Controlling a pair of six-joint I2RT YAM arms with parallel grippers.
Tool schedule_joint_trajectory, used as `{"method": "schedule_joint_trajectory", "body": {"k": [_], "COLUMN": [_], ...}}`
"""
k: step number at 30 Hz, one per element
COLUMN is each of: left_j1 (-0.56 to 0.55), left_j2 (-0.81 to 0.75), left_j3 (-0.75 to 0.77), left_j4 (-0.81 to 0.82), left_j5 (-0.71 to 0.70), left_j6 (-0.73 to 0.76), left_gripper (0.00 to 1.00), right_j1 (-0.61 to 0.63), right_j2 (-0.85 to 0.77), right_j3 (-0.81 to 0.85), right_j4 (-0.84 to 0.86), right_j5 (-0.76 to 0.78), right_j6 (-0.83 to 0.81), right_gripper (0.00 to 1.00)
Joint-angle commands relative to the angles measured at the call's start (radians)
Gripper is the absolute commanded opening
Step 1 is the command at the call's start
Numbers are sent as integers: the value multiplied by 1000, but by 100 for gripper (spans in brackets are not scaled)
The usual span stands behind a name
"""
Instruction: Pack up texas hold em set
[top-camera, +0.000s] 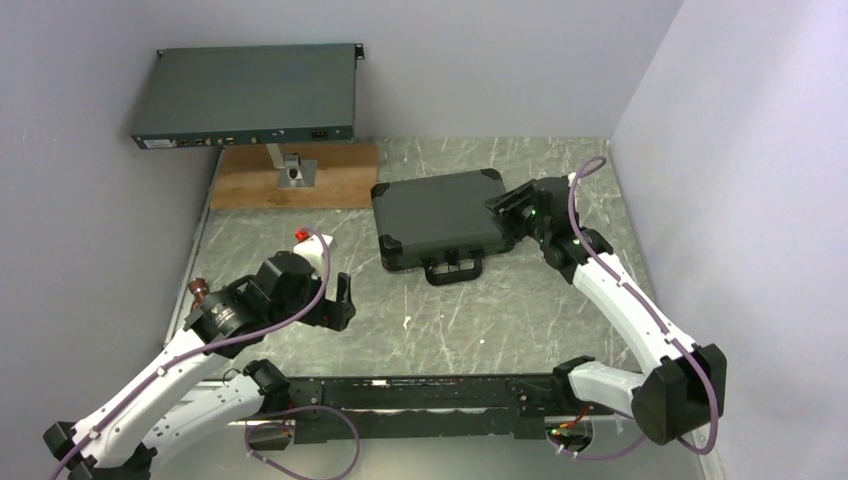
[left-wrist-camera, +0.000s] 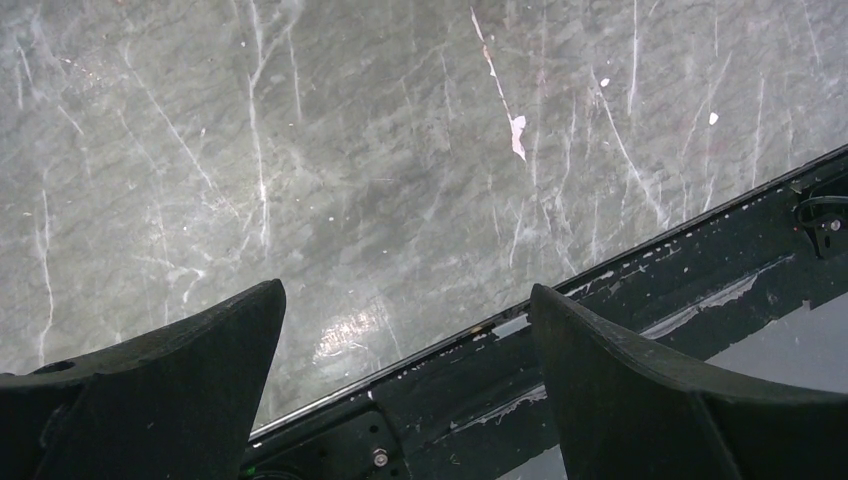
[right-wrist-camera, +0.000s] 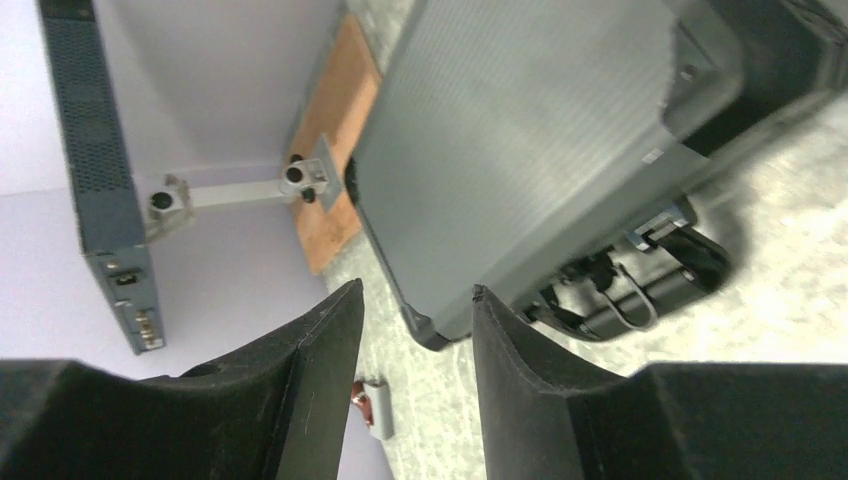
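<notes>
Right wrist view: the right gripper (right-wrist-camera: 415, 290) has its jaws a little apart, a narrow gap with nothing held between them. Past the fingertips lies a lower corner of the closed black briefcase (right-wrist-camera: 520, 150), which fills the upper right of the frame. Its handle (right-wrist-camera: 650, 290) shows at lower right.

Top external view: the right gripper (top-camera: 510, 210) stands at the right end of the briefcase (top-camera: 440, 215); whether it touches cannot be told. The case lies right of centre, lid shut, skewed to the table's edges, its handle (top-camera: 455, 268) pointing to the bottom of the frame. Bare table (top-camera: 480, 320) runs from the handle down to the black rail (top-camera: 420, 395). The case's upper-left corner lies just beside the wooden board (top-camera: 250, 180). A grey electronics box (top-camera: 245, 95) stands on a bracket at upper left.

Left wrist view: the left gripper (left-wrist-camera: 405, 290) has its jaws spread wide and holds nothing. It hangs over scratched table (left-wrist-camera: 400, 150), with the rail (left-wrist-camera: 620, 300) crossing the lower right. In the top view it is at lower left, well apart from the case.
</notes>
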Motion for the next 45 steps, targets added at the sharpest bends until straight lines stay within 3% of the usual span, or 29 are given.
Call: {"method": "schedule_joint_trajectory", "body": {"k": [1, 13, 22, 28, 35, 45], "left_j1": [3, 2, 28, 85, 120, 152], "left_j2": [1, 185, 530, 675, 769, 844], "left_j3": [-5, 147, 409, 479, 514, 521], "left_j4": [53, 148, 147, 203, 213, 237], "left_j5": [28, 35, 73, 162, 186, 206], "left_j6": [24, 93, 164, 157, 168, 181], "left_gripper": [100, 100, 100, 99, 98, 97], "right_j1": [6, 6, 7, 21, 103, 219], "right_j2": [-66, 52, -8, -96, -127, 12], "right_j3": [-34, 178, -40, -347, -623, -685], "right_j4": [-64, -271, -94, 226, 563, 758], "right_j5": [50, 83, -146, -238, -103, 39], "right_j6": [-21, -326, -505, -353, -32, 134], "right_gripper": [47, 54, 53, 52, 46, 40]}}
